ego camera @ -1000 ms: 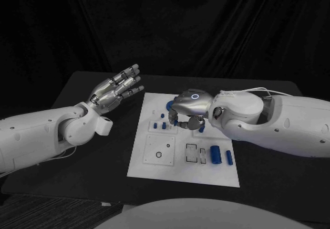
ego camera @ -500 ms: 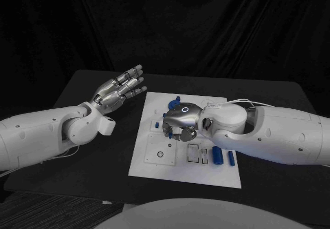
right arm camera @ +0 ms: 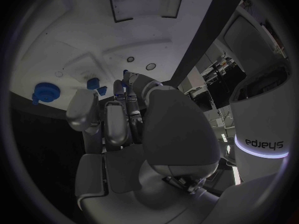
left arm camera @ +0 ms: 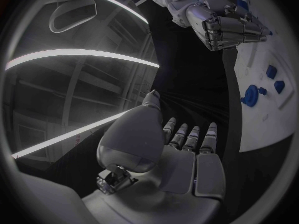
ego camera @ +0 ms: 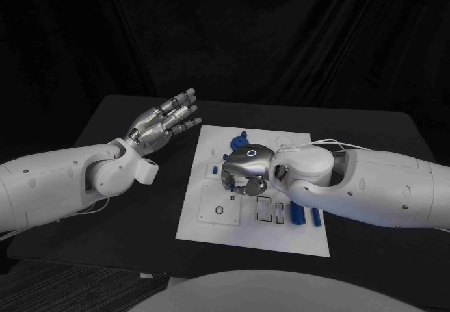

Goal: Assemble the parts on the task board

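Compared with a second ago, the right hand (ego camera: 248, 174) has travelled nearer along the task board (ego camera: 225, 237), from the far blue pieces toward the middle of the plate, and the forearm now covers more of the right side. Nearest on the board, two blue cylinders (ego camera: 299, 213) lie on their sides by the right edge, partly hidden by the right forearm, beside two rectangular slots (ego camera: 263, 208). Left of these lies a square inset plate with a small round hole (ego camera: 218, 210). Over the middle of the board the right hand hangs with fingers curled downward; the right wrist view shows them bunched together, with something blue just visible among the fingertips, but whether a part is pinched there cannot be told. Small blue pegs (ego camera: 216, 170) stand in the board to the left of that hand. Farther off, a round blue gear-like piece (ego camera: 237, 140) sits near the far edge, seen also in the left wrist view (left arm camera: 250, 95) with two smaller blue blocks (left arm camera: 272, 72) next to it. The left hand (ego camera: 165, 121) is raised off the board to the far left, fingers straight and spread, holding nothing. Judgement: the right hand's shift suggests a move toward the near slots or the inset plate; assembly appears to be at an early stage, most parts remaining unseated.
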`<state>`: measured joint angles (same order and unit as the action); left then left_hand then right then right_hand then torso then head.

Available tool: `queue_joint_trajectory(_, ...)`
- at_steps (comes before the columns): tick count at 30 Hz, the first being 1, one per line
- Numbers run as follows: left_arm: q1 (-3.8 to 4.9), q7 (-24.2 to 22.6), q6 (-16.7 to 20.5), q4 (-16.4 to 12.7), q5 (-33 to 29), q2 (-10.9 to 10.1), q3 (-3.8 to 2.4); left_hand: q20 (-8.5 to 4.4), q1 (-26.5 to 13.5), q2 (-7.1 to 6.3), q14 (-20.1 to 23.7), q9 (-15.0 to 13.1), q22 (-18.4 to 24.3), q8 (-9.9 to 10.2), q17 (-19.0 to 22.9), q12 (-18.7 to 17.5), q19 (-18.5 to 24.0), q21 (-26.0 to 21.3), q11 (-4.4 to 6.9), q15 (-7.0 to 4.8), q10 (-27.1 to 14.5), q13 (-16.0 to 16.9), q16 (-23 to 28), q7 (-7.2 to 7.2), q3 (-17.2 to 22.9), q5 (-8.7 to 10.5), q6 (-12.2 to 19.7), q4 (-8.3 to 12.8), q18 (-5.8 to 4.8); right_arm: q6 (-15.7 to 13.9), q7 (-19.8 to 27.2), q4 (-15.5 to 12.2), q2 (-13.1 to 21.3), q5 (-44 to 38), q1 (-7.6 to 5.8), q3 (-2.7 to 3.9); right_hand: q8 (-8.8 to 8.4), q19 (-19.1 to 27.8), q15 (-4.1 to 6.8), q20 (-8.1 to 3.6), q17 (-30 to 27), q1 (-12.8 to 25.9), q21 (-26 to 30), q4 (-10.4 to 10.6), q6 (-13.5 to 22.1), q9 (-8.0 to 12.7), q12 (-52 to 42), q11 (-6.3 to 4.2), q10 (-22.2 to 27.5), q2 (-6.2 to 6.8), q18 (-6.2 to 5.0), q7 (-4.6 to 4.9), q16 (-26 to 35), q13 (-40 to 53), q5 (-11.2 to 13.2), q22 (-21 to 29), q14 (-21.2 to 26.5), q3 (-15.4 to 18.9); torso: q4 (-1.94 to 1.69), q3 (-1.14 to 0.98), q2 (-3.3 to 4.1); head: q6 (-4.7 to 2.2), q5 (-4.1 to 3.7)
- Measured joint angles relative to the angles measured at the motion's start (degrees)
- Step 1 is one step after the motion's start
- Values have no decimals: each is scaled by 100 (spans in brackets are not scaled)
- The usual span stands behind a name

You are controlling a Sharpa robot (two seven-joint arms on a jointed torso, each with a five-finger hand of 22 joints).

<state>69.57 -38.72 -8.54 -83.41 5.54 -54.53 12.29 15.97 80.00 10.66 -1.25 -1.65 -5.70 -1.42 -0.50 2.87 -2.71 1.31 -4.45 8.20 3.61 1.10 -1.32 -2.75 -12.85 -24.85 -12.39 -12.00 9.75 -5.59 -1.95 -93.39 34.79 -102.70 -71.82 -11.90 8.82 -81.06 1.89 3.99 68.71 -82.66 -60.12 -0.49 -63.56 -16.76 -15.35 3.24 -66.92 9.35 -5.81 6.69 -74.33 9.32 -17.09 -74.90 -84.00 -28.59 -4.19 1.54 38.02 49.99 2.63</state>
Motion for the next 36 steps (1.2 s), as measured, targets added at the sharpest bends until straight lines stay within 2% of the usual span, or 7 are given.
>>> queue_joint_trajectory(12,-30,8,-31,17,0,12,1,0,4,4,0,0,-1,0,1,0,0,0,0,0,0,0,0,0,0,0,0,0,0,-3,-1,24,-6,1,95,-2,0,0,0,0,7,2,0,-15,0,0,28,0,0,2,-1,0,0,2,-40,-4,0,16,0,0,7,0,15)
queue_joint_trajectory(28,-111,32,-90,60,-1,30,1,0,4,4,0,1,-1,0,1,0,0,0,0,0,0,-1,0,0,0,0,0,0,0,-10,5,101,-19,2,208,-1,0,21,0,21,7,3,0,-30,0,5,0,0,0,3,-1,0,0,4,-39,-3,0,32,-2,-1,1,0,30)
queue_joint_trajectory(36,-137,51,-113,80,-1,34,0,0,4,4,0,1,-1,0,1,-1,0,0,1,0,0,-1,0,0,0,0,0,0,0,-23,8,112,-18,3,224,6,0,21,1,21,13,25,0,-23,0,4,0,0,0,26,-1,0,0,35,-38,-3,0,39,-2,-1,0,0,29)
